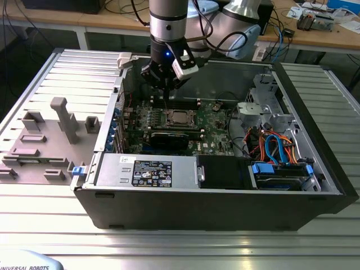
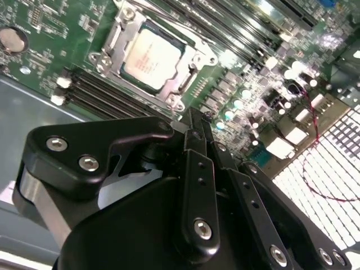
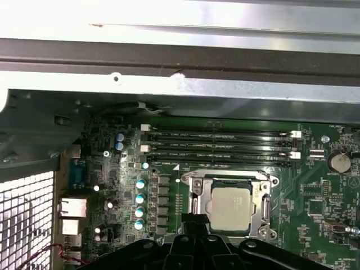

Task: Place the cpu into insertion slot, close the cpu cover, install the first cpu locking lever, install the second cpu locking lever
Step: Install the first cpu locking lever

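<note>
Gripper (image 1: 167, 84) hangs inside the open computer case (image 1: 315, 169), above the motherboard (image 1: 216, 121) and near the insertion slot (image 1: 179, 117); fingers pressed together, nothing pinched; cpu cover (image 3: 194, 188) looks flat down on the slot; cpu (image 3: 232, 207) seated, showing through its window; my read: placing and cover done, lever stage in hand; whether a locking lever (image 3: 230, 174) is latched, cannot tell; a lever push calls for tips on the thin wire, off the chip.

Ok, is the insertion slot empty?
No: in the second wrist view the cpu sits in it, framed by the cpu cover.
</note>
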### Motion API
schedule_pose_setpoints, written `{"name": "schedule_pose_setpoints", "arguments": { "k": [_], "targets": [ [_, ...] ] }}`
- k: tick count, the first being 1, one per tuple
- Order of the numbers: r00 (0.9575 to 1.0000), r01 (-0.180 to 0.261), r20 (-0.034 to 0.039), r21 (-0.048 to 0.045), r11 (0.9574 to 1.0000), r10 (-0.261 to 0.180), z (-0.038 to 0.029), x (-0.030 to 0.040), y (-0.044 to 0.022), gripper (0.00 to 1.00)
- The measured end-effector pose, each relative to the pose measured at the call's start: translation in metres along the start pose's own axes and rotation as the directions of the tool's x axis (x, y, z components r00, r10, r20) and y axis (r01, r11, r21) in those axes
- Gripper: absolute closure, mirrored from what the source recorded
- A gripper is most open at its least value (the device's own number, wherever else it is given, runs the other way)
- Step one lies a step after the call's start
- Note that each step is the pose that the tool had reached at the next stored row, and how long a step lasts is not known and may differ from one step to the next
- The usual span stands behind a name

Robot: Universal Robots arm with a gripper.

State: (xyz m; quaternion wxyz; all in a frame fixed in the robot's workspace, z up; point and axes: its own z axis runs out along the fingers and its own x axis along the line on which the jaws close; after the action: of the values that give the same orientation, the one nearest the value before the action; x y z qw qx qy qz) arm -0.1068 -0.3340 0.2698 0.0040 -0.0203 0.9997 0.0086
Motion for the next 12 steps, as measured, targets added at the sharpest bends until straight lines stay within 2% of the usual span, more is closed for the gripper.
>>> {"name": "schedule_pose_setpoints", "arguments": {
  "k": [4,5,12],
  "targets": [
    [1.0,0.0,0.0001,-0.0001,1.0,0.0,0.0009,0.0118,0.0015,0.89],
    [1.0,0.0,0.0,0.0,1.0,0.0,0.0013,0.0163,0.0052,0.89],
    [1.0,0.0,0.0,-0.0001,1.0,0.0,0.0039,0.0182,0.0231,0.89]
  ]
}}
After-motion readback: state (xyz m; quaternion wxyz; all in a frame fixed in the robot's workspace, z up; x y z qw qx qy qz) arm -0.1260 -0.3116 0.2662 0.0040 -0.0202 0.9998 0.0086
